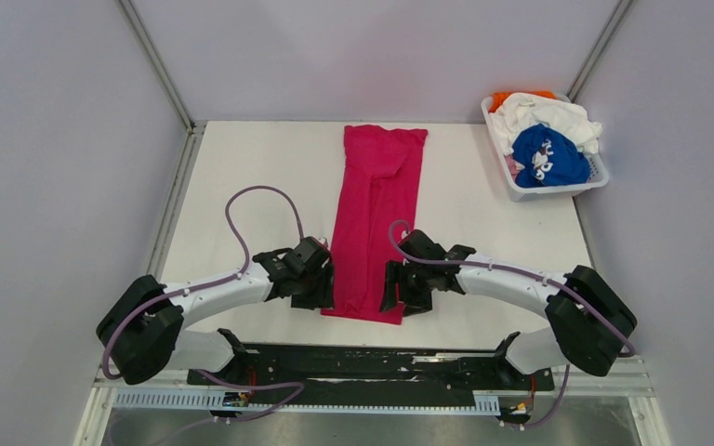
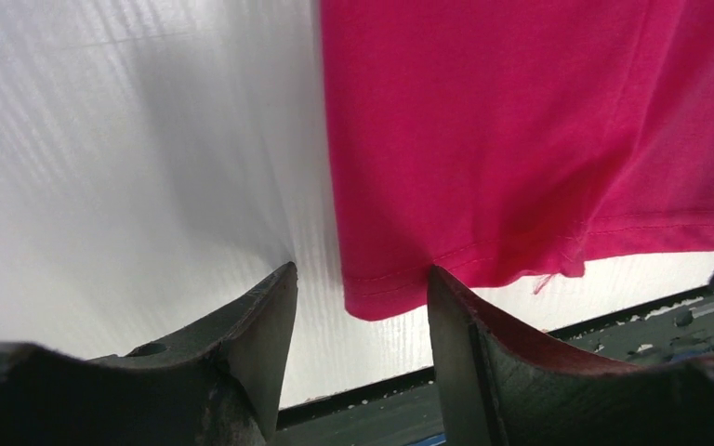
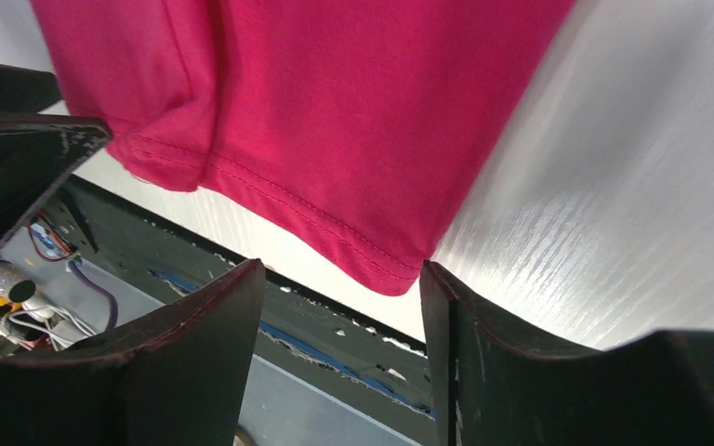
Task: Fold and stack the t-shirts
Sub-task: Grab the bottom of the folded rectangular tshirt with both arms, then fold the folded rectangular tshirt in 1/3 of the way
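At near hem, fingers point(image 2: 260, 325) straddle pink shirt point(image 1: 376, 218) corners; contact unclear

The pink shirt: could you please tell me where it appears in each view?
Top external: shirt, a long strip mid-table, near hem between the left claw and right claw.
Left wrist: shirt upper right, a hem corner between the fingers.
Right wrist: shirt upper left and centre, a hem corner between the fingers.
Shared landmark: the black rail just past the hem.
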Controlling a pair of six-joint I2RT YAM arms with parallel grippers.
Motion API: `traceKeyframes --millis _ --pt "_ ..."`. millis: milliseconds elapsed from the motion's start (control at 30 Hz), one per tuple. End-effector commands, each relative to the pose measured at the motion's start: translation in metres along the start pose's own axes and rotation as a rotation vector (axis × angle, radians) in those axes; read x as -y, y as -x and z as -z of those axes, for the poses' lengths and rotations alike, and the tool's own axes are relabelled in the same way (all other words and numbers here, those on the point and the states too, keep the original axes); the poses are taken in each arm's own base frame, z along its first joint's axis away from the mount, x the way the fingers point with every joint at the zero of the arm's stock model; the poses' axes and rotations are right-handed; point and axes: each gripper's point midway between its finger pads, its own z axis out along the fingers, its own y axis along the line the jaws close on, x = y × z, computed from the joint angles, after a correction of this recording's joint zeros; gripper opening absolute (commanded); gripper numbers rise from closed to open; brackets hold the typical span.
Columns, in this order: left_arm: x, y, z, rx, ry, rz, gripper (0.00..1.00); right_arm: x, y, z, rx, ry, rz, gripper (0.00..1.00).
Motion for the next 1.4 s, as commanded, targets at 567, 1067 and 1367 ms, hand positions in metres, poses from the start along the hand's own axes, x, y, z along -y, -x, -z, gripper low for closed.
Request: traceKeyframes --millis 567,1067,1367 --pt "-0.002 -0.008 -0.012 -0.054 0.007 -0.050 0.00 0.016 -0.018 -0.027 -0.068 -0.134 -0.014 0.33" --pt "-0.010 -0.040 0.018 -0.110 -0.046 0.036 0.00 0.023 -0.053 -0.008 -0.131 -0.039 0.015 0.00" --pt "0.031 -0.024 0.055 0.008 -0.306 0.039 0.00 -0.012 -0.042 0.015 -0.064 0.118 0.075 0.00"
